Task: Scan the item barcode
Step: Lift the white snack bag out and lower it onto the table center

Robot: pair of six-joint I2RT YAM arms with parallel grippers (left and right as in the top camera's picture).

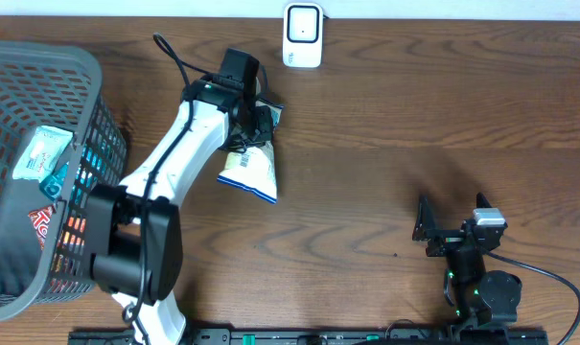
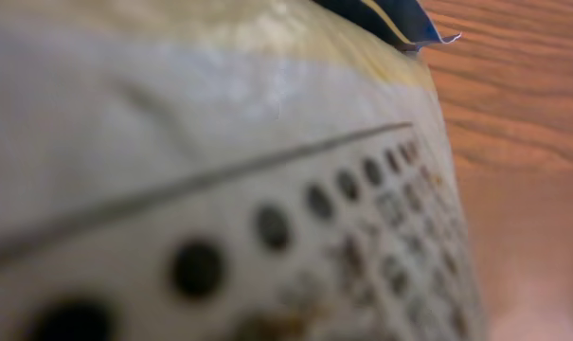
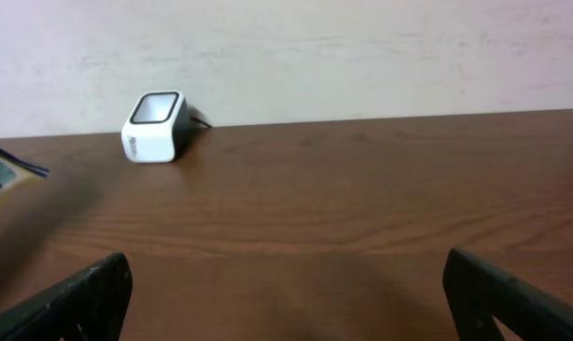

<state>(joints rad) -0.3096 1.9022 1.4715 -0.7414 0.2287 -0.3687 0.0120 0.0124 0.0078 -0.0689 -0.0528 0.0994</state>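
Observation:
The item is a white, yellow and blue snack bag (image 1: 250, 173) hanging from my left gripper (image 1: 254, 125), which is shut on its middle. In the left wrist view the bag (image 2: 220, 189) fills the frame as a blur of dark printed dots, and it hides my fingers. The white scanner (image 1: 302, 34) stands at the table's far edge, up and to the right of the bag; it also shows in the right wrist view (image 3: 154, 127). My right gripper (image 1: 426, 230) is held above the table at the front right, open, with nothing between its fingers (image 3: 87, 294).
A dark mesh basket (image 1: 88, 91) holding several packets stands at the left edge, close to the left arm's base. A cable (image 1: 170, 53) runs along the left arm. A pale wall (image 3: 362, 47) rises behind the scanner.

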